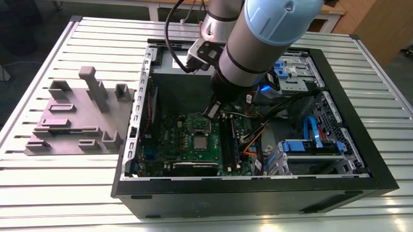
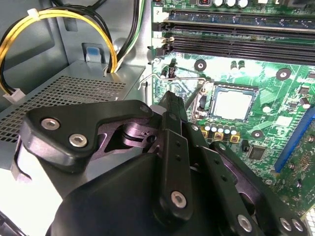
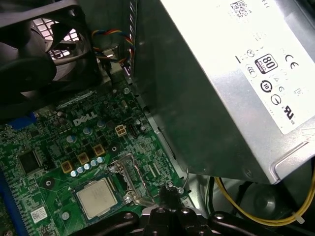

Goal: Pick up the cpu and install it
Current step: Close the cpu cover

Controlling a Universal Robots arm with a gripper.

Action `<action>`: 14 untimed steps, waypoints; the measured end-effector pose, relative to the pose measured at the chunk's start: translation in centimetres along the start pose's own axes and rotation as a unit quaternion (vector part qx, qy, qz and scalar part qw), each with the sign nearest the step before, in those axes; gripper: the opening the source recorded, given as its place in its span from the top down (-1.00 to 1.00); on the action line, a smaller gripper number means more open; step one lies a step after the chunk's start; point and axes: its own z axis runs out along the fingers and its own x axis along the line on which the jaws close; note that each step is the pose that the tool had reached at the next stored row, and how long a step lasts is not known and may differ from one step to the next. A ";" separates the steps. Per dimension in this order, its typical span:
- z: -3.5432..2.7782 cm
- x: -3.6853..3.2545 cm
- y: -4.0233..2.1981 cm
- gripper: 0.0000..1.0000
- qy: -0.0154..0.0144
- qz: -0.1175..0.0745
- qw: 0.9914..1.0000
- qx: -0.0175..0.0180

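The cpu (image 1: 202,141), a small square chip with a silver top, lies flat in its socket on the green motherboard (image 1: 174,145) inside the open computer case. Both wrist views show it too, cpu (image 2: 232,104) and cpu (image 3: 96,196), with its top uncovered. My gripper (image 1: 212,112) hangs inside the case just above the board, a short way from the socket. Its black fingers (image 2: 170,105) are shut together with nothing between them. The gripper (image 3: 170,194) tip sits right by the thin metal socket lever (image 3: 184,181), and the lever (image 2: 194,93) stands open, pointing away from the socket.
A big grey power supply (image 3: 236,73) with a white label rises close beside the gripper. Yellow cables (image 2: 59,14) loop beside it. A black fan (image 3: 34,54), memory slots (image 2: 236,39) and blue drive bays (image 1: 310,145) crowd the case. A grey fixture (image 1: 77,116) stands on the table.
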 end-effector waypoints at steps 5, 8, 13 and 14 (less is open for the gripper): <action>-0.06 0.27 -0.08 0.79 0.000 -0.002 1.000 0.000; -0.08 0.40 -0.09 0.79 0.001 -0.003 1.000 0.000; -0.16 0.43 -0.04 0.79 0.001 -0.005 1.000 -0.001; -0.19 0.43 -0.02 0.79 0.001 -0.005 1.000 -0.001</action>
